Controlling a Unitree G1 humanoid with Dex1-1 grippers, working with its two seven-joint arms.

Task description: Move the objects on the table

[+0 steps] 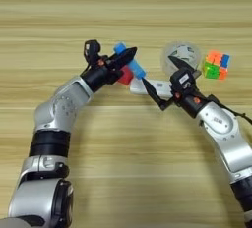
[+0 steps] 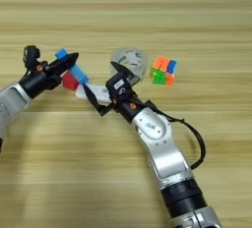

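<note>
Near mid-table, left gripper [image 1: 118, 61] clenched on blue tube [image 1: 129, 61]; right gripper [image 1: 162, 82] splayed over white bar [image 1: 152, 86] — crowding risks knocking red cube [image 1: 126, 76] aside.

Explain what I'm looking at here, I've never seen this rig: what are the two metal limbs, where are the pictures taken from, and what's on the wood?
Both pictures come from the humanoid robot's head camera, left and right eye, looking down at the light tan wooden table.

The silver limbs are its arms. The left gripper has black jaws at a blue tube, beside a small red cube; whether it grips is unclear.

The right gripper has open jaws, straddling a long flat white bar.

Nearby lie a round clear dish and a multicoloured puzzle cube.
</note>
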